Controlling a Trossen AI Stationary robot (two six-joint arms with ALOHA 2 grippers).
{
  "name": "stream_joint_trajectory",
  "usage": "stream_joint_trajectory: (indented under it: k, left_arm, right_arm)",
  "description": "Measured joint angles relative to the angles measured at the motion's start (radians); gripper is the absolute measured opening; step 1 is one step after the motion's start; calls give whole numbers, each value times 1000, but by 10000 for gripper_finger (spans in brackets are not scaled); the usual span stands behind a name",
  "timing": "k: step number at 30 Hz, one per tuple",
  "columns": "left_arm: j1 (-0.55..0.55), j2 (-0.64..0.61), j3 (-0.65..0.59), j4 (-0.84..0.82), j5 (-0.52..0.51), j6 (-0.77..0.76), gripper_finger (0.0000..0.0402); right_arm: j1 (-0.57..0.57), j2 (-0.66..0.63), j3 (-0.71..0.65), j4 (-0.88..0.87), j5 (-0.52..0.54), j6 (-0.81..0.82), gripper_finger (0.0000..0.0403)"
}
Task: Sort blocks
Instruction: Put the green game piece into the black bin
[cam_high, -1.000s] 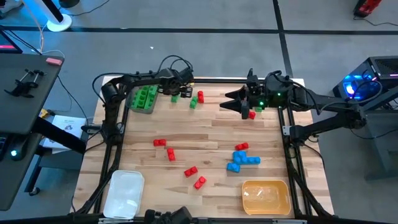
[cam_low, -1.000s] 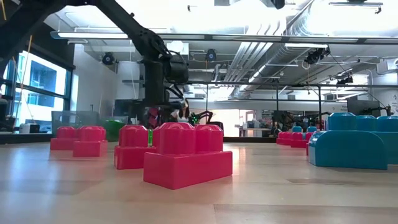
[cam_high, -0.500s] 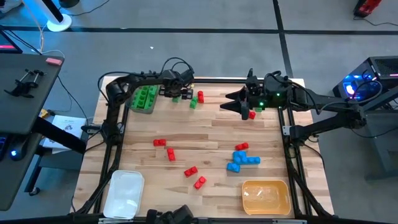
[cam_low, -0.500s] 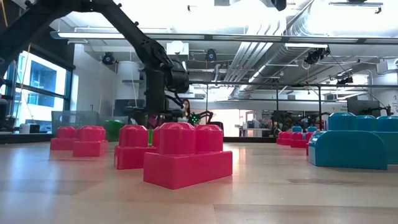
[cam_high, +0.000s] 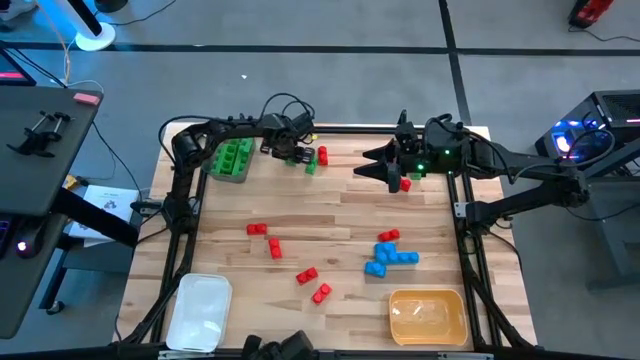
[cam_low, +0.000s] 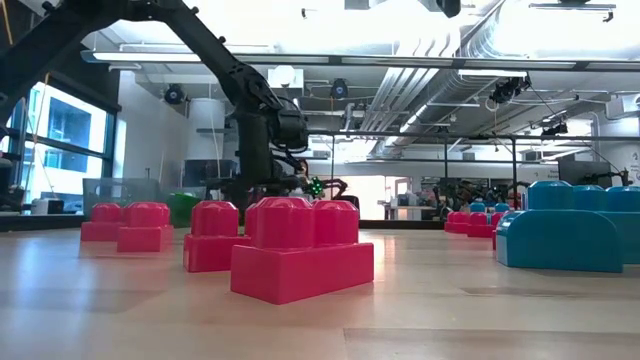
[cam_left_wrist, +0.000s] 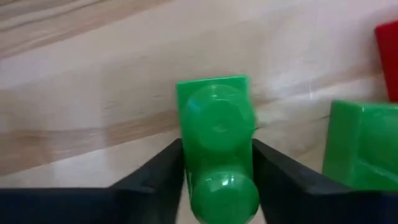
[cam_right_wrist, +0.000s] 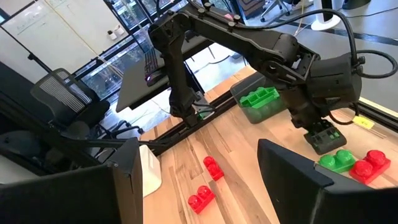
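Note:
My left gripper (cam_high: 294, 154) stands at the table's far side, pointing down, shut on a green block (cam_left_wrist: 214, 118). Just right of it lie a second green block (cam_high: 310, 166) and a red block (cam_high: 322, 156), both resting flat on the wood. In the right wrist view the gripper (cam_right_wrist: 323, 140) hides the held block. My right gripper (cam_high: 366, 168) hovers open near the far right, with a red block (cam_high: 404, 185) beside it. More red blocks (cam_high: 274, 248) and a blue cluster (cam_high: 392, 258) lie mid-table. My left gripper has the green block pinched between its two fingers (cam_left_wrist: 163, 169), one on each long side (cam_left_wrist: 184, 134). It comes from above, pointing down, studs facing the camera. Whether the block is off the wood I cannot tell.
A grey tray (cam_high: 214, 172) holding green blocks sits at the far left, close to my left gripper. A white tray (cam_high: 203, 312) and a yellow tray (cam_high: 428, 316) stand at the near edge. Bare wood lies between the far blocks and the mid-table red ones.
My left gripper has moved a little toward the table's right and near side, coming down over the loose green block beside the grey tray. My right arm has kept still.

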Motion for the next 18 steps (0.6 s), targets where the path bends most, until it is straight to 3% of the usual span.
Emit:
stream_joint_trajectory:
  k: [3, 11, 14, 18]
  left_arm:
    - [2, -4, 0, 5, 44, 42, 94]
    - [5, -140, 24, 94, 59, 145, 94]
    - [16, -240, 43, 111, -13, 192, 102]
    - [28, -387, 47, 48, -221, 256, 128]
  right_arm:
    - [0, 0, 0, 0, 0, 0, 209]
    - [0, 0, 0, 0, 0, -2, 209]
    - [0, 0, 0, 0, 0, -2, 209]
    - [0, 0, 0, 0, 0, -22, 209]
